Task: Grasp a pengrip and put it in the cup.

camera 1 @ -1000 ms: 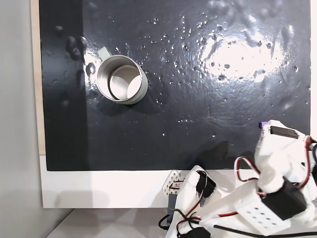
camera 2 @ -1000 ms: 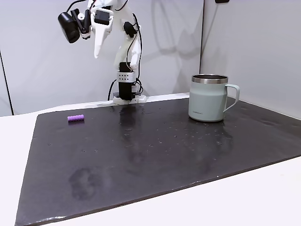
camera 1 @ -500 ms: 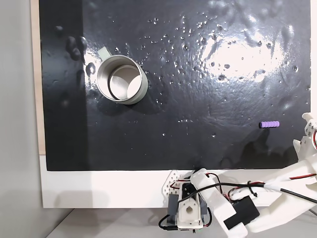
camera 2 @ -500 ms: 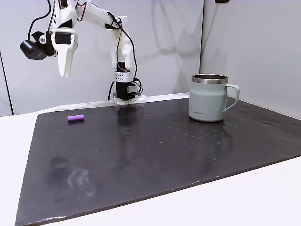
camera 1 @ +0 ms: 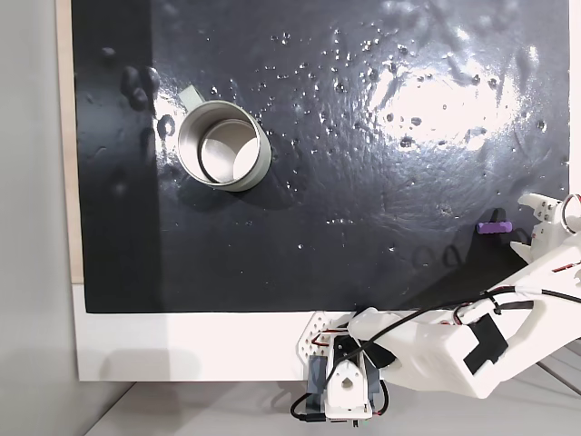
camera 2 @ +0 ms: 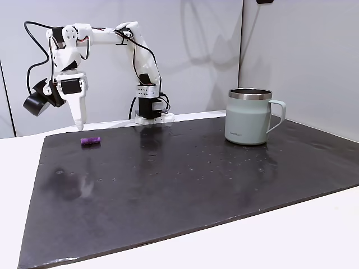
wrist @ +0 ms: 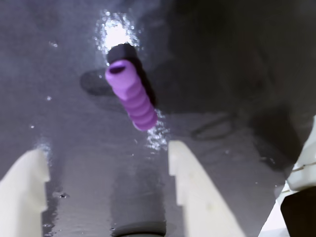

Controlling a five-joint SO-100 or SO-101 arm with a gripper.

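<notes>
In a fixed view from above, the cup (camera 1: 223, 145) sits at 10 o'clock and the pengrip (camera 1: 493, 227) at 3. In a fixed side view, the gripper (camera 2: 78, 120) hangs above it. In the wrist view, the fingers (wrist: 190, 185) are spread, empty

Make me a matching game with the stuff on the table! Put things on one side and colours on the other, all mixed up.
Things:
1. pengrip
2. cup
3. mat
4. gripper

Colours:
A. black
B. white
C. purple
D. silver-grey

Pairs: 1-C, 2-D, 3-A, 4-B
</notes>
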